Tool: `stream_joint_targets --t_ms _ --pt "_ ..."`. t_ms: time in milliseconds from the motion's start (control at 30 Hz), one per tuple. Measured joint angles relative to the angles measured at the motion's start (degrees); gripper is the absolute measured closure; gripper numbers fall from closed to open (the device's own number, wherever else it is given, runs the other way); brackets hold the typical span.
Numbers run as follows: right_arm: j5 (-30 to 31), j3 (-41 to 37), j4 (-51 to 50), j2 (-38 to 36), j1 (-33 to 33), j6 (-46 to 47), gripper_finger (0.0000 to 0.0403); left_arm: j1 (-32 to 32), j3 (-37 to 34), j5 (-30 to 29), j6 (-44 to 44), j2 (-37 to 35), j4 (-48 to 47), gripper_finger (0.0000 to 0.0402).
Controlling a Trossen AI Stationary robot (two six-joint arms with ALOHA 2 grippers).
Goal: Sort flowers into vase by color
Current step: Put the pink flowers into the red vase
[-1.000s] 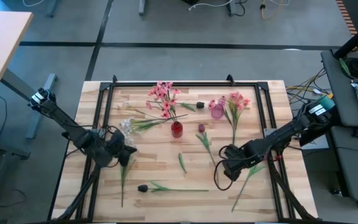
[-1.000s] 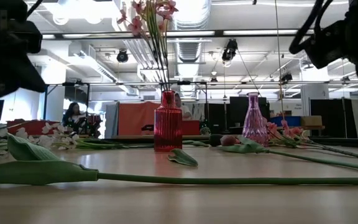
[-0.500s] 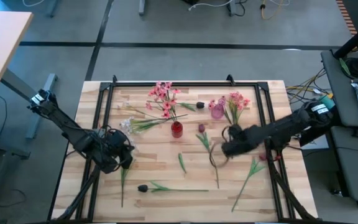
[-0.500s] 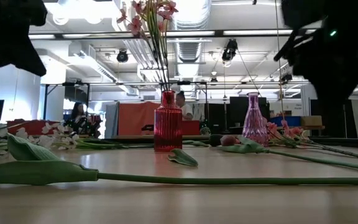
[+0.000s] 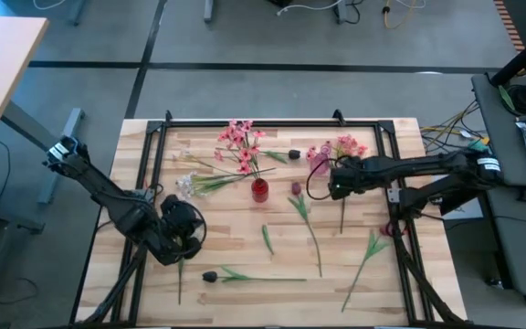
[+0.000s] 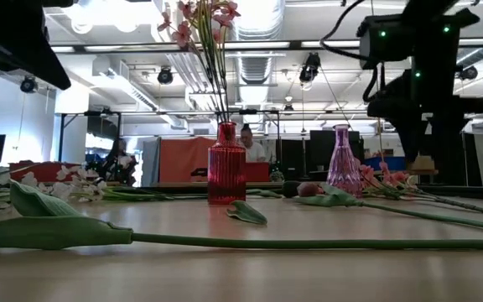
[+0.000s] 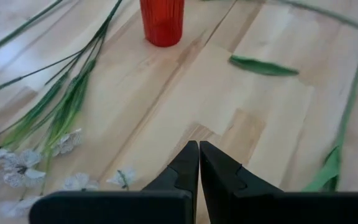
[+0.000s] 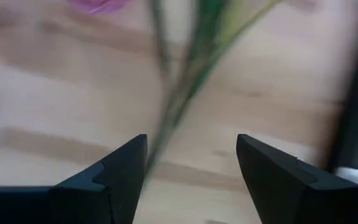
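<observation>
Wooden slatted surface [image 5: 226, 251] with flowers scattered on it. Red vase [image 5: 259, 190] holds a pink blossom spray [image 5: 238, 144]; pink vase [image 5: 319, 164] stands beside more pink blossoms [image 5: 347, 146]. White sprigs [image 5: 187, 184] lie left of the red vase, a dark bud flower [image 5: 211, 275] near the front edge. Right claw [image 5: 333, 179] hovers just by the pink vase, fingers apart, nothing held, a green stem under it. Left claw [image 5: 186, 239] sits front-left, fingers pressed together, empty.

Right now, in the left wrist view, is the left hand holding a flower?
No, the left hand has its fingers shut together on nothing above bare wood.
</observation>
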Motion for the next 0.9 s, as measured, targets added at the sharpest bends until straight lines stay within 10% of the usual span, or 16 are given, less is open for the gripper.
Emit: stream_joint_targets --t_ms 400,900 --pt "-2.06 -9.24 16.38 -0.25 -1.21 3.01 0.0163 0.0 0.06 -0.16 0.01 1.17 -1.72 0.0402" --pt "-2.08 -10.49 18.51 7.22 -3.21 2.77 0.0313 0.0 0.06 -1.58 -0.84 0.98 -1.45 0.0402"
